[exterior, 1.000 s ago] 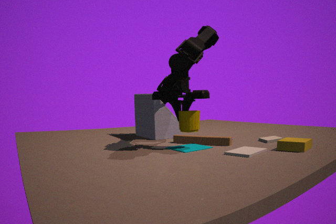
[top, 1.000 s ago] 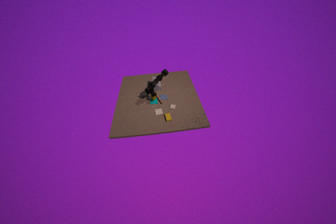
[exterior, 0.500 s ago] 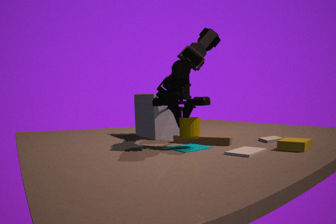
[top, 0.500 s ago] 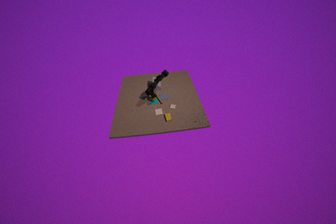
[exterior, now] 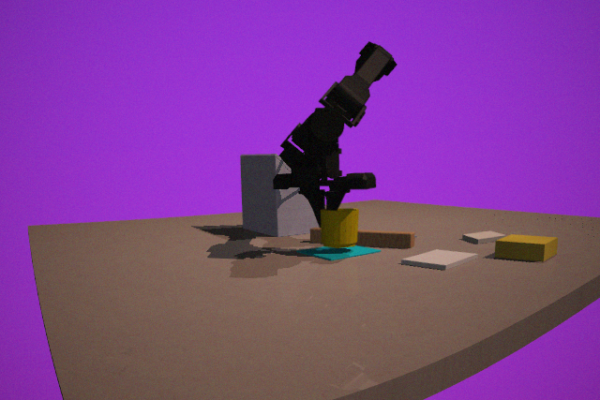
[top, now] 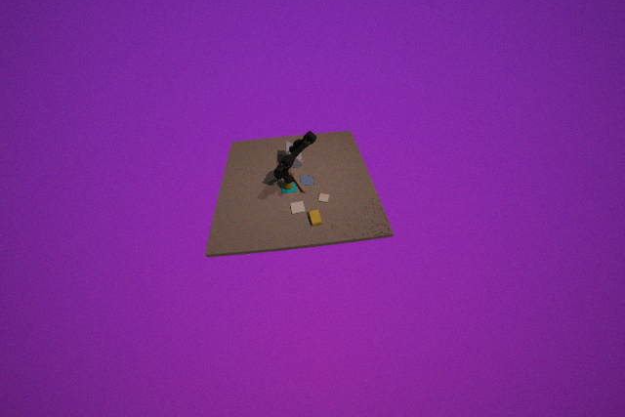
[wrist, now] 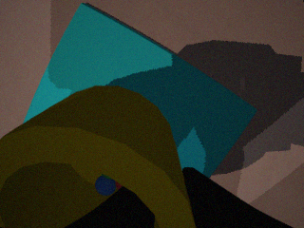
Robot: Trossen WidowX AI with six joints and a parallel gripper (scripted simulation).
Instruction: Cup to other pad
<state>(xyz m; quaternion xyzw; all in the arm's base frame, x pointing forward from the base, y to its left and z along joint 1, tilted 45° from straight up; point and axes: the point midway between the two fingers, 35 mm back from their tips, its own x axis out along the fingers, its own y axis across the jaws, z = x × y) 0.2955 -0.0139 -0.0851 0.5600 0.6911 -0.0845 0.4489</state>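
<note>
The yellow cup (top: 288, 186) (exterior: 338, 229) (wrist: 109, 106) is upright, low over the teal pad (top: 289, 191) (exterior: 358, 253) (wrist: 100, 47), with what looks like a small gap beneath it in the exterior view. My gripper (exterior: 326, 210) (wrist: 169, 178) is shut on the cup's wall, one finger inside the cup and one outside. Inside the cup, the wrist view shows a blue marble (wrist: 105, 185) and slivers of a red and a green one; the rest of the inside is hidden. The blue pad (top: 307, 180) lies beyond the brown bar from the teal pad.
The low brown bar (top: 299, 184) (exterior: 392, 239) lies between the pads. Two pale tiles (top: 297, 207) (exterior: 440, 259) and a yellow block (top: 314, 218) (exterior: 523, 248) lie away from the arm. A tall grey block (exterior: 259, 192) stands behind the gripper.
</note>
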